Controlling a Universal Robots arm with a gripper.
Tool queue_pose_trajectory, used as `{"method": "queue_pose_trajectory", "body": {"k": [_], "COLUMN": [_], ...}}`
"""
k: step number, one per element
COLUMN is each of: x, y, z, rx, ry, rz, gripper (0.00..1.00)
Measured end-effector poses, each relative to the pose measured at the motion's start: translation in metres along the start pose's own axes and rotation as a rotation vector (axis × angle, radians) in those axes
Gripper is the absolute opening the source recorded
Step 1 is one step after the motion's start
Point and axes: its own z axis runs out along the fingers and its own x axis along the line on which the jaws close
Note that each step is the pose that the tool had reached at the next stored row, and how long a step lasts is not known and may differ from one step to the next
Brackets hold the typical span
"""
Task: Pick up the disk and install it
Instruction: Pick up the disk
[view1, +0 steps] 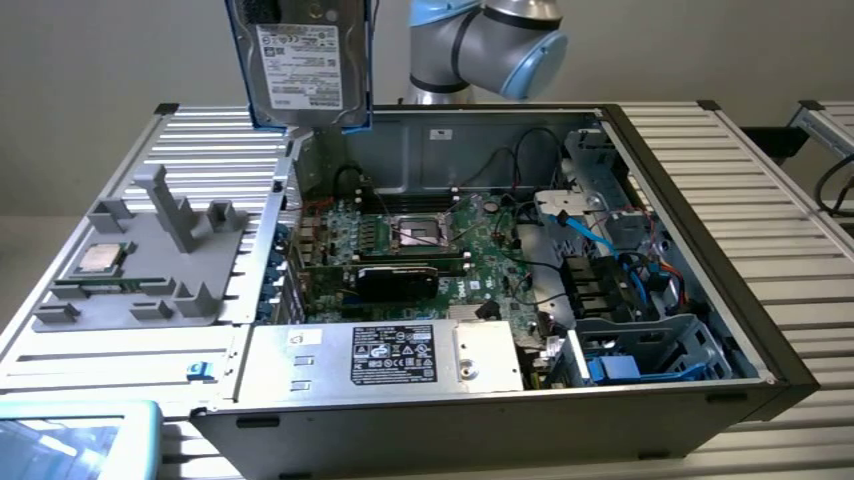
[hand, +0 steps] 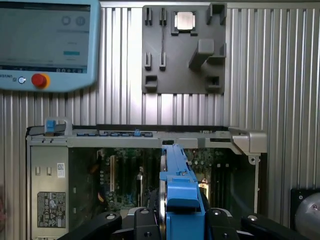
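disk (view1: 304, 70) edge-down in fingers (hand: 147, 225), clear above case (view1: 467, 425)

Robotics lab: open PC case (view1: 467, 432) on slatted aluminium bench (view1: 767, 160), teach pendant (hand: 50, 82) alongside.

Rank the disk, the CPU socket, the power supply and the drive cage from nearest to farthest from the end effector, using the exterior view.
1. disk: held in the end effector, above the case's rear corner, exterior view's left.
2. CPU socket: middle of the motherboard.
3. power supply: front, exterior view's left.
4. drive cage: front, exterior view's right, diagonally opposite.
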Motion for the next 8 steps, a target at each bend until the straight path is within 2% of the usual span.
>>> {"method": "queue_pose_trajectory", "body": {"k": [8], "x": [0.019], "y": [-0.0289], "z": [-0.0013], "rx": [0.0001], "ry": [-0.001], "rz": [0.0], "gripper": [0.37]}}
